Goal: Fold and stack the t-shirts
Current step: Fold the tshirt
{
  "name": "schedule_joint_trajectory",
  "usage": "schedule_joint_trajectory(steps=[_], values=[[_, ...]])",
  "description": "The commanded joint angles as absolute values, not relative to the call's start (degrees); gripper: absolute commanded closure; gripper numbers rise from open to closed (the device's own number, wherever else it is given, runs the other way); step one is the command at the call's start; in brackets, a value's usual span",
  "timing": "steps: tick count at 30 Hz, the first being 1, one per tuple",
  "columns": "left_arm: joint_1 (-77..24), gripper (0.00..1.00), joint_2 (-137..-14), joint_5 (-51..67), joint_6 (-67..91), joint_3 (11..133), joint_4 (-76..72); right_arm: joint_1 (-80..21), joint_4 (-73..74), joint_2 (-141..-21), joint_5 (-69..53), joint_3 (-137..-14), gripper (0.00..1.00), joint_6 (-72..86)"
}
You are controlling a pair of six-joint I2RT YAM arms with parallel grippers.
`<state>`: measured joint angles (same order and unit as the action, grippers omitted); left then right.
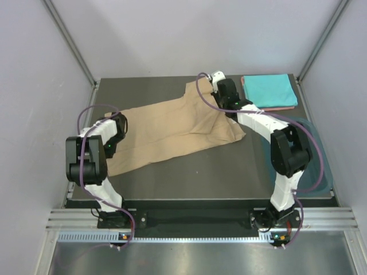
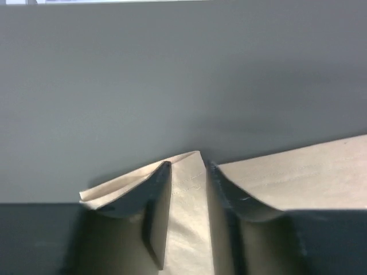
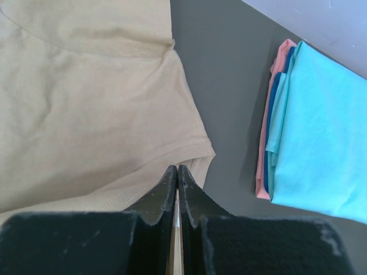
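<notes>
The dark grey bench (image 1: 172, 177) carries everything, and the largest thing on it is the tan t-shirt (image 1: 172, 129), spread flat and slanting between the two sets of fingers, so that one end lies under the left fingers (image 2: 156, 192) and the far corner lies at the right fingers (image 3: 166, 189). On the near side of the right fingers, at the bench edge beside that arm, stands a dark teal tub (image 1: 321, 172). Just to the outer side of the right fingers, apart from the tan cloth with bare bench between, lies a folded stack: the turquoise t-shirt (image 1: 268, 89) on top, with the salmon-pink t-shirt (image 3: 262, 166) showing as a thin edge beneath it. The left fingers stand partly apart, and a raised ridge of tan cloth runs up between them. The right fingers are pressed together at the shirt's hem, with a thin pale sliver of the tan cloth pinched between them.
</notes>
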<state>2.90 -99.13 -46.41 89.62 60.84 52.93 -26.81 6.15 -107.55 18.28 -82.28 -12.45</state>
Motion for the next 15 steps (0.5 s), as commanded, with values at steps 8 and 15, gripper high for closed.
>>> schedule_joint_trajectory(steps=[8,15], values=[[1.50,0.41,-91.59,-49.04,82.70,64.95,53.61,-26.28,8.52,-111.61,12.83,-90.43,1.00,-7.91],[-3.16,0.42,-87.63,-46.93,80.59,60.12,49.31,-26.19,11.95,-118.21,10.99,-98.60,1.00,-4.66]])
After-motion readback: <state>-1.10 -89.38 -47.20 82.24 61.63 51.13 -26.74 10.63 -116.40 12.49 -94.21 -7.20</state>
